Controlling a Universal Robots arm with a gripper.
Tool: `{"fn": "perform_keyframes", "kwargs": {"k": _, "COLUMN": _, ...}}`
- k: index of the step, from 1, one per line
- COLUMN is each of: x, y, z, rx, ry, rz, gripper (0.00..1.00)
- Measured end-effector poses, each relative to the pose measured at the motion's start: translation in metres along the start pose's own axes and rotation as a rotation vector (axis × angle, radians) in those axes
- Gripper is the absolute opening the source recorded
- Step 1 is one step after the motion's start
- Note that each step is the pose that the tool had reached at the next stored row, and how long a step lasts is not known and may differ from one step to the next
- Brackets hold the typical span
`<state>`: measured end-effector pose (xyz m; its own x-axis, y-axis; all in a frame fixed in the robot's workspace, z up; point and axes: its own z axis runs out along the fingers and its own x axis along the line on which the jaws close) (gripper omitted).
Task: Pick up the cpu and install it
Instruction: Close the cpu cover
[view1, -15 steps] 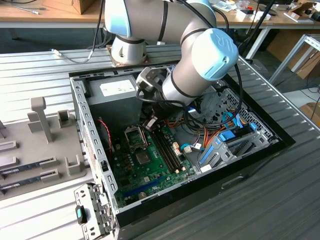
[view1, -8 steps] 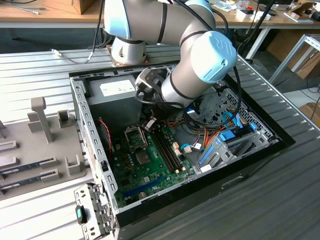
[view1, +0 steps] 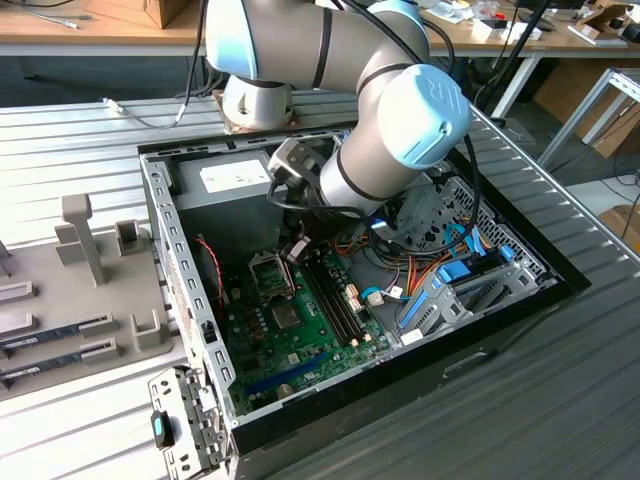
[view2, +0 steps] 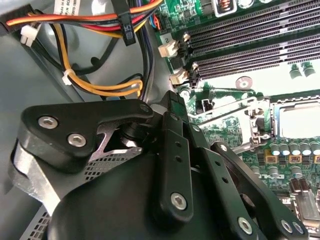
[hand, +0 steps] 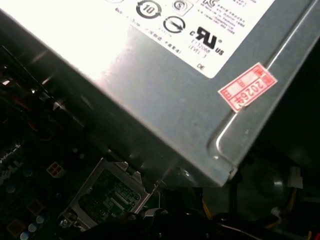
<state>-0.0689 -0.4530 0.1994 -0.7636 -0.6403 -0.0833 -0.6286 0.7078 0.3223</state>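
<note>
My gripper (view1: 292, 250) hangs low inside the open computer case (view1: 178, 262), just to the exterior view's right of the processor socket (view1: 270, 272) on the green motherboard (view1: 300, 340). In the second wrist view the black gripper (view2: 172, 100) linkage is in the foreground and the socket (view2: 295, 120) lies a little beyond it. A flat silver-grey square that looks like the cpu (view2: 296, 119) sits inside the socket frame, apart from the gripper. The socket's metal load plate (hand: 107, 196) stands swung open.
The grey power supply (hand: 165, 80) sits close behind the socket. Memory slots (view2: 250, 45) run beside the socket, and orange, red and black cables (view2: 100, 30) hang near the gripper. A drive cage with blue clips (view1: 460, 275) stands at the exterior view's right, and a grey fixture tray (view1: 90, 290) at its left.
</note>
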Motion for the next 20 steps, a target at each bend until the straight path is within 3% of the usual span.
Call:
{"fn": "perform_keyframes", "kwargs": {"k": 13, "x": 0.0077, "y": -0.0046, "z": -0.0022, "rx": -0.0001, "ry": 0.0007, "rz": -0.002, "gripper": 0.11}}
{"fn": "perform_keyframes", "kwargs": {"k": 20, "x": 0.008, "y": -0.0041, "z": -0.0046, "rx": 0.0001, "ry": 0.0008, "rz": -0.002, "gripper": 0.11}}
